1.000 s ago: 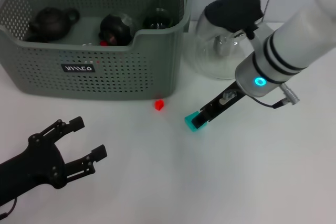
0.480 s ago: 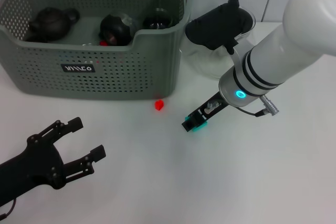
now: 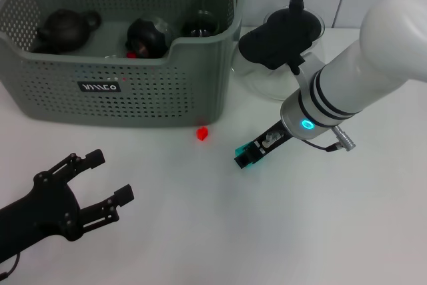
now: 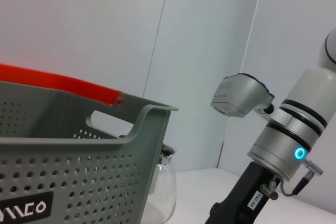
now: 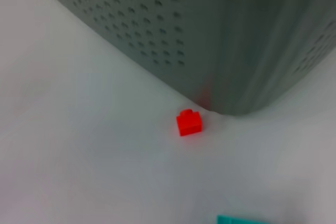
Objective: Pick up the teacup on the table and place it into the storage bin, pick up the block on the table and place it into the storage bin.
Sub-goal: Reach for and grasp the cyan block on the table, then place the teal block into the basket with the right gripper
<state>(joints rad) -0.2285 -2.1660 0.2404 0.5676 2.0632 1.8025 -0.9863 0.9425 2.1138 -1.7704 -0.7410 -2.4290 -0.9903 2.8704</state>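
Observation:
The small red block [image 3: 202, 133] lies on the white table just in front of the right front corner of the storage bin [image 3: 120, 91]; in the right wrist view the block [image 5: 189, 122] sits close to the bin's corner [image 5: 236, 45]. My right gripper [image 3: 245, 157] hangs low over the table a short way right of the block, touching neither it nor the bin. My left gripper [image 3: 110, 177] rests open and empty at the near left. I cannot pick out a teacup; dark pots [image 3: 67, 28] lie inside the bin.
A clear glass teapot [image 3: 280, 65] with a black lid stands right of the bin, behind my right arm [image 4: 278, 145]. The bin's orange handle [image 4: 58, 85] crosses the left wrist view. White table lies in front of the bin.
My right arm has swung and its wrist has turned, so the gripper's black fingers hide more of the teal block. The left arm and the blocks have stayed still.

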